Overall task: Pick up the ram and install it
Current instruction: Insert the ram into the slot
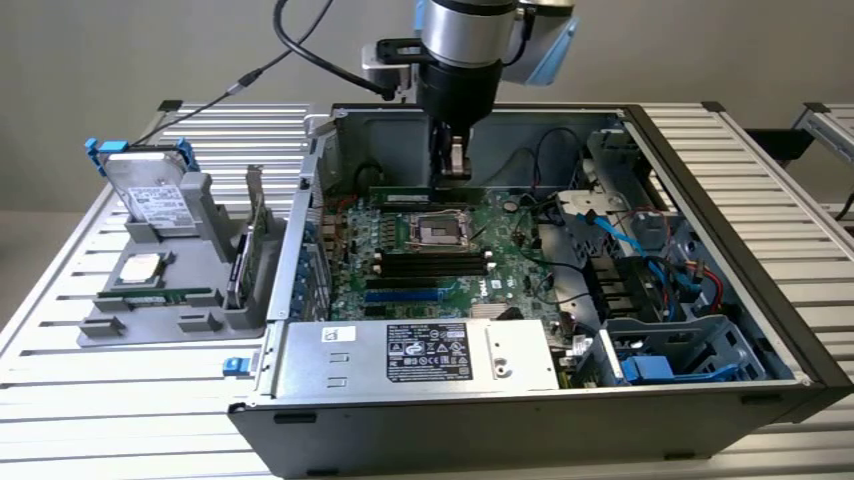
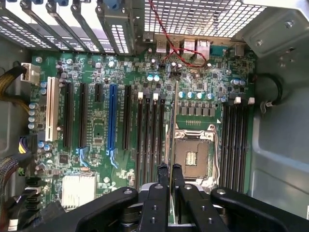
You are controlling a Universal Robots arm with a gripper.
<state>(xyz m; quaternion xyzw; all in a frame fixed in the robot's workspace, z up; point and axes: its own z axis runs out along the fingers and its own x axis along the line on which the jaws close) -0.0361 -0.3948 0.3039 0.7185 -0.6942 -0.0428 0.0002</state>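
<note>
So the biggest thing here is the slatted metal bench (image 1: 120,400), and sitting on it is an open desktop computer case (image 1: 534,430) with its side off. In the exterior view the green motherboard (image 1: 441,270) (image 2: 96,121) fills the middle of the case, the silver power supply (image 1: 427,352) with its black label sits at 6 o'clock, and a tangle of blue cables (image 1: 641,240) is over at 3 o'clock. The arm (image 1: 467,40) drops in from 12 o'clock. Out at 9 o'clock from the case there's a gray parts holder (image 1: 200,310) carrying a hard drive (image 1: 154,200), an upright expansion card (image 1: 247,250) and a square silver processor chip (image 1: 143,268). Inside the case the empty CPU socket (image 1: 438,228) (image 2: 191,157) has black memory slots (image 2: 149,135) on one side and another bank on the other. The ram (image 1: 400,192) (image 2: 172,121) is off the holder and clamped in the gripper (image 1: 457,165) (image 2: 169,169), whose fingers are pinched tight on it. In the exterior view it hangs at roughly 12 o'clock from the socket; on the wrist cam it's edge-on, parallel to the slots, between that slot bank and the socket. Can't tell if it's touching the board.
</note>
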